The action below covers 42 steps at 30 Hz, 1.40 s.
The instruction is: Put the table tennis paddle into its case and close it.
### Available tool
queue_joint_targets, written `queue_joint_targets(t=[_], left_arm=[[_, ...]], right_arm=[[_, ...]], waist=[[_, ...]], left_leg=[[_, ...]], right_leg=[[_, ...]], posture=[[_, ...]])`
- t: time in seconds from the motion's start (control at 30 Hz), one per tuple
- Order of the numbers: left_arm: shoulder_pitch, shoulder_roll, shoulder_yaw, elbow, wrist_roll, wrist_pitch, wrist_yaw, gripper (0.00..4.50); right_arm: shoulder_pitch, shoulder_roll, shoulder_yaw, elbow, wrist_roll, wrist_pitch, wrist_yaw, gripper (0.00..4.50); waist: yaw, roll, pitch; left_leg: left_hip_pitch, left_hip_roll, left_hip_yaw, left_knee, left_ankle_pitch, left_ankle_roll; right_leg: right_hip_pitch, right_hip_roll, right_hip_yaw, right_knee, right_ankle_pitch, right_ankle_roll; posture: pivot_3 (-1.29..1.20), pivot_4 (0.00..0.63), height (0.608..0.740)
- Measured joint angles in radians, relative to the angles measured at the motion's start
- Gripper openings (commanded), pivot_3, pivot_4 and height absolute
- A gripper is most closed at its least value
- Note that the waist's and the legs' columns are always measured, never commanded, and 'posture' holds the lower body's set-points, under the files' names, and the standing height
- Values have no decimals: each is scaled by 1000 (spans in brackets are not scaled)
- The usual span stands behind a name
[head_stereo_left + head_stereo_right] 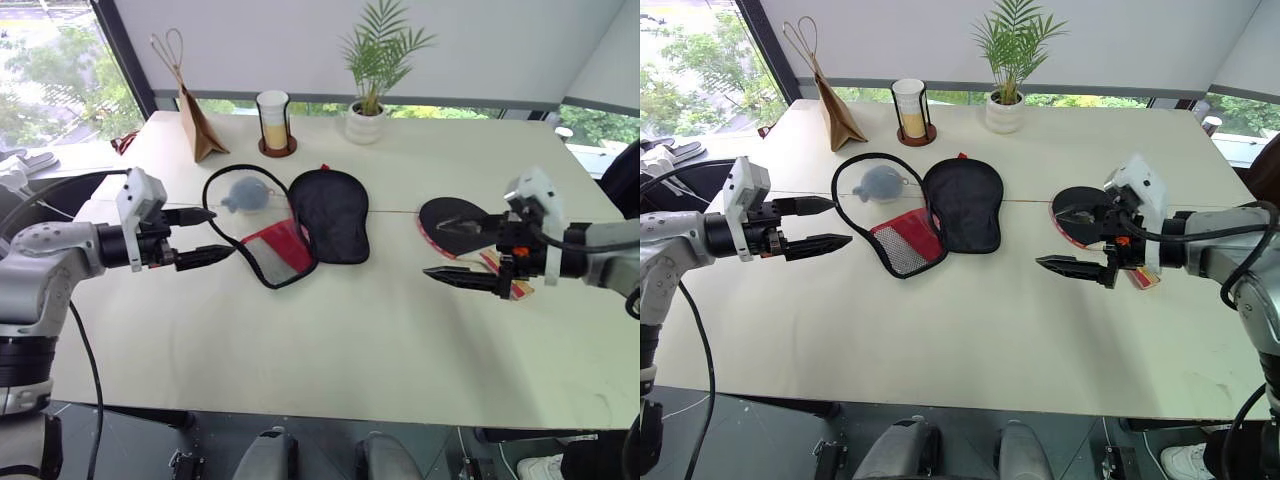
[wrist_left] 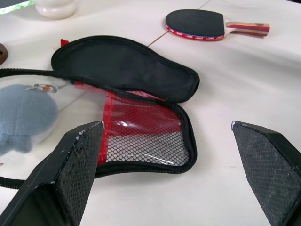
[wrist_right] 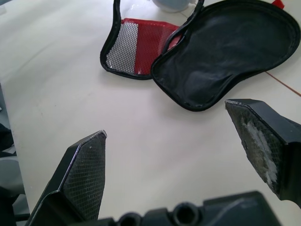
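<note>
two end effectors, both spread, empty | one case, unzipped | one paddle

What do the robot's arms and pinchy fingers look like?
The arms are silver-grey with black joints and black cables looping off them. Each wrist carries a white boxy block. The left gripper and right gripper each have two long, pointed black fingers with a woven, dotted texture.

A pale table spans the room, its far edge set against windows showing green trees behind lowered white blinds. Along that edge stand a potted palm, a glass candle holder and a brown paper bag. Dark floor lies below.
</note>
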Motion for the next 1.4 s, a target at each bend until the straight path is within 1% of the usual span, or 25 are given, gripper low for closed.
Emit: queue_joint_targets(t=[0.13, 0.23, 0.43, 0.6, 0.73, 0.8, 0.87, 0.93, 1.0, 1.1, 1.2, 1.4], left_arm=[[21, 4, 0, -1, 15, -29, -12, 4500], [25, 1, 0, -13, 0, -18, -14, 4500], [26, 0, 1, -18, -6, -14, -8, 4500], [45, -2, -3, -21, -1, -19, -9, 4500], [44, -2, -3, -20, 3, -22, -9, 4500], [42, -3, -5, -20, 7, -25, -9, 4500], [41, -5, -8, -18, 15, -28, -9, 4500], [40, -12, -18, -18, 22, -34, -9, 4500], [41, -16, -23, -16, 26, -43, -8, 4500], [41, -24, -23, -17, 34, -51, 2, 4500], [45, -29, -21, -18, 43, -52, 12, 4500], [89, -30, -11, -52, 44, -49, 34, 4500]], right_arm=[[-4, 11, 11, 0, -17, -10, -10, 4462], [4, 24, 26, 0, -18, -1, -28, 4462], [2, 70, 24, 0, -3, 72, -101, 4462], [-11, 112, 24, 0, 7, 144, -192, 4462], [-49, 129, 25, 8, 13, 196, -229, 4462], [-77, 164, 32, 31, 17, 236, -263, 4462], [-139, 238, 68, 86, 9, 304, -329, 4462], [-173, 284, 106, 136, -2, 353, -373, 4462], [-214, 324, 141, 195, -24, 380, -403, 4462], [-305, 419, 194, 327, -66, 400, -446, 4462], [-360, 498, 244, 459, -129, 347, -469, 4462], [-472, 651, 335, 740, -274, 125, -477, 4462]], waist=[[-2, 0, 0], [0, 0, 0], [-1, 0, 0], [-1, 0, 0], [-1, 0, 0], [-3, 0, 0], [-9, 0, 0], [-17, 0, 0], [-20, 0, 0], [-25, 0, 0], [-27, 0, 0], [-31, 0, 0]], left_leg=[[0, 0, 0, 0, 0, 0], [0, 0, 0, 0, 0, 0], [0, 0, 0, 0, 0, 0], [0, 0, 0, 0, 0, 0], [0, 0, 0, 0, 0, 0], [0, 0, 0, 0, 0, 0], [0, 0, 0, 0, 0, -1], [0, 0, 0, -1, 0, -1], [0, 0, 1, -1, 0, -1], [0, 0, 1, -2, 1, -1], [-1, 0, 2, -2, 1, -1], [-1, -1, 2, -2, 1, -1]], right_leg=[[0, 0, 0, 0, 0, 0], [0, 0, 0, 0, 0, 0], [0, 0, 0, 0, 0, 0], [0, 0, 0, 0, 0, 0], [0, 0, 0, 0, 0, 0], [0, 0, 0, 0, 0, 0], [-1, 0, 0, 0, 0, 0], [-1, 0, 0, 1, 0, 0], [-2, 0, 0, 1, 0, 0], [-3, 0, 0, 2, 0, 0], [-4, 0, 0, 3, 0, 0], [-6, 0, -1, 7, 0, 0]], posture=[[0, 150, 740], [0, 150, 740], [0, 150, 740], [0, 150, 740], [0, 150, 740], [0, 150, 740], [0, 150, 740], [0, 150, 740], [0, 150, 740], [0, 150, 740], [0, 150, 740], [0, 150, 740]])
